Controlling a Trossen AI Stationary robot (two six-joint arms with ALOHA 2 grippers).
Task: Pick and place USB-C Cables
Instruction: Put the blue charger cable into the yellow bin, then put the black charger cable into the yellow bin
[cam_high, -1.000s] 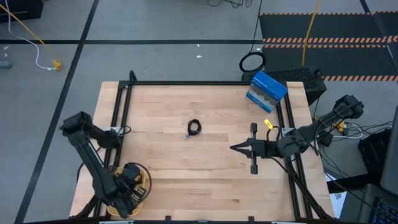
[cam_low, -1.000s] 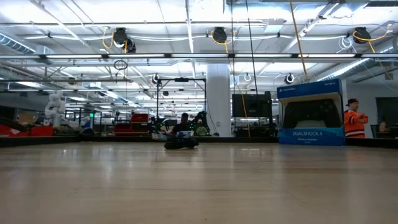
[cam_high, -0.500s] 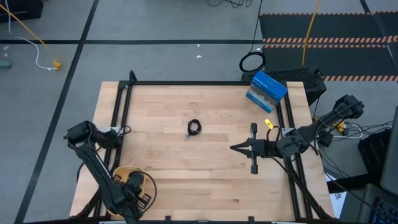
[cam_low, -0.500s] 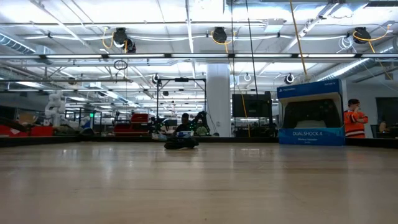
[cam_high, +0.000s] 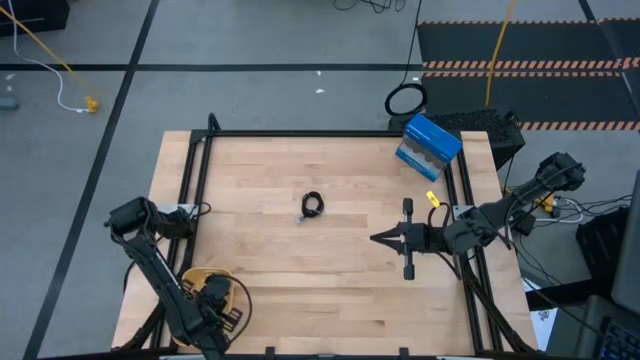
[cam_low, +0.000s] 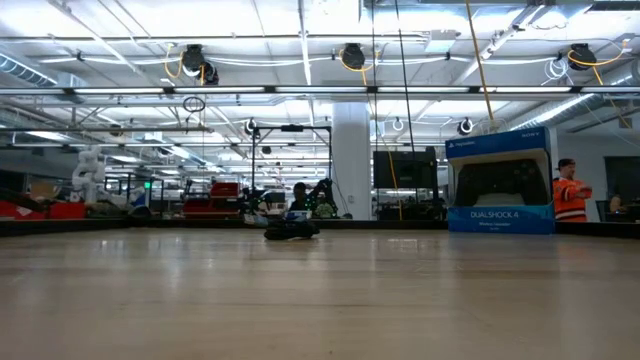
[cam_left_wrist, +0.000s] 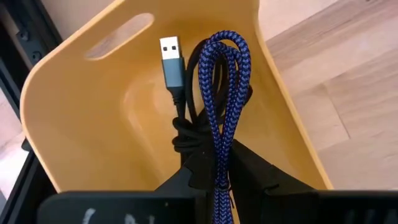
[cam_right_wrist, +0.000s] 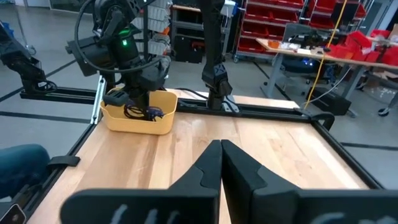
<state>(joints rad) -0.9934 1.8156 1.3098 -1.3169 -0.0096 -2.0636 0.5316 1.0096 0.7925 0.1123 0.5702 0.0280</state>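
My left pincer (cam_left_wrist: 214, 180) is closed on the purple braided USB-C cable bundle (cam_left_wrist: 221, 93), hanging inside the yellow plastic basket (cam_high: 190, 277) at the near left corner of the wooden counter (cam_high: 330, 280). The small black coiled USB-C cable (cam_high: 312, 206) lies mid-counter. My right pincer (cam_high: 377, 238) hovers closed and empty, right of the coil, near the blue box (cam_high: 430, 146).

Count from my side: two grippers, my left gripper (cam_left_wrist: 214, 177) clamped on one purple cable (cam_left_wrist: 224, 93), my right gripper (cam_high: 378, 238) closed with its fingers together. One black coiled cable (cam_high: 312, 206) on the table (cam_high: 260, 260). One yellow bin (cam_left_wrist: 93, 124). One blue box (cam_high: 429, 146). One large black cable loop (cam_high: 405, 100) on the floor.
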